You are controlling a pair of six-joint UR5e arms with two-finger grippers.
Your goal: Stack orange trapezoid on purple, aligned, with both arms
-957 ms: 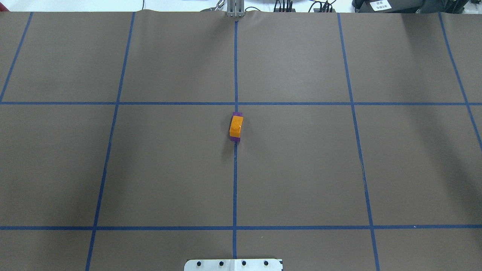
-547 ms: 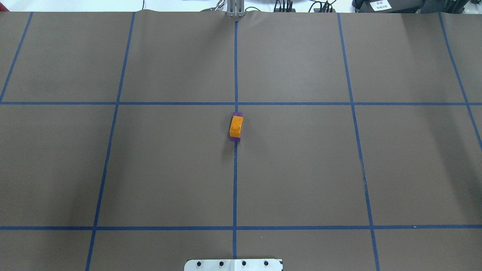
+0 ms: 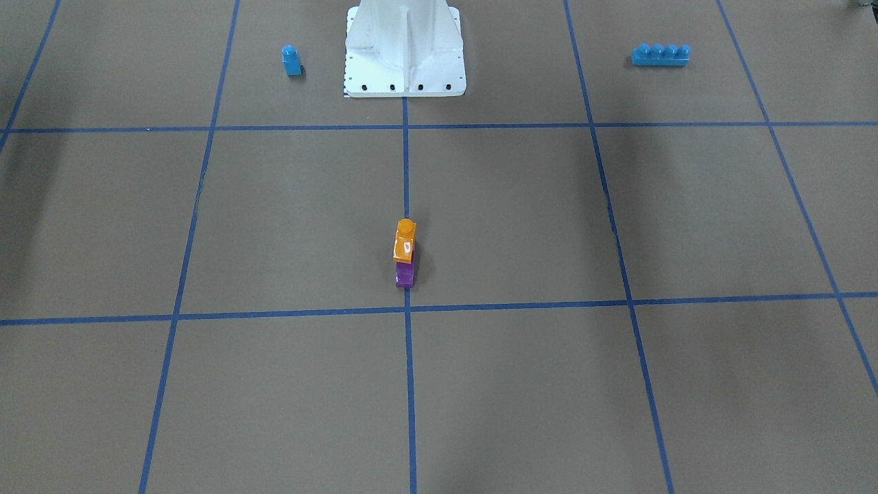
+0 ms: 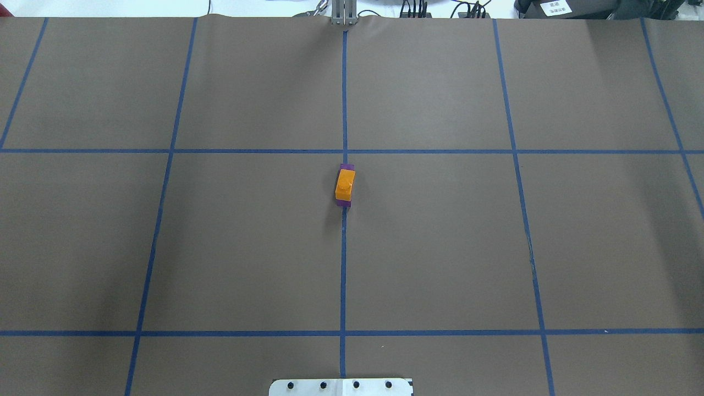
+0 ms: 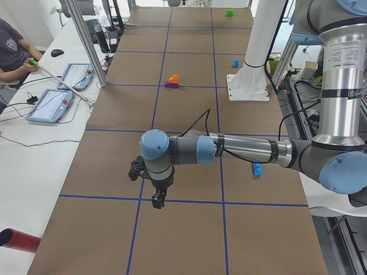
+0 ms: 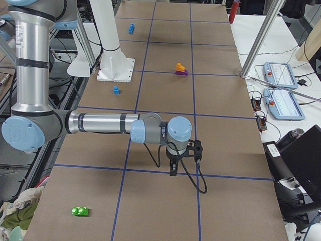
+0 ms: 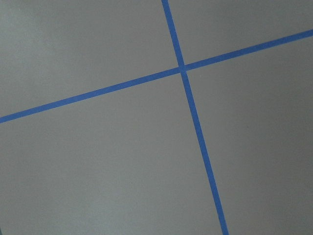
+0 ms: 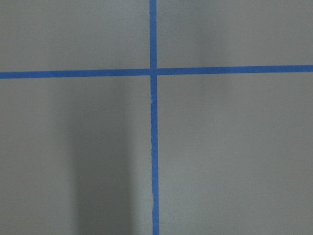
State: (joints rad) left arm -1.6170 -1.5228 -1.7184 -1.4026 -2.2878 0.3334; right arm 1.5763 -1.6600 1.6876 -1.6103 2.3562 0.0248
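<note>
The orange trapezoid [image 4: 345, 184] sits stud-up on the purple block [image 4: 345, 166] on the centre tape line; in the front-facing view the orange one [image 3: 405, 241] is set a little back from the purple one's [image 3: 405, 275] near end. No gripper touches them. My left gripper [image 5: 157, 197] shows only in the exterior left view, well above the table, far from the stack [image 5: 172, 81]. My right gripper [image 6: 173, 170] shows only in the exterior right view, also far from the stack [image 6: 179, 69]. I cannot tell whether either is open or shut. Both wrist views show only bare mat and tape.
A small blue single-stud block [image 3: 291, 60] and a long blue four-stud brick [image 3: 660, 55] lie either side of the white robot base [image 3: 405, 55]. A green block [image 6: 80, 211] lies near the table's right end. An operator's control pads [image 5: 51, 106] lie on the side bench.
</note>
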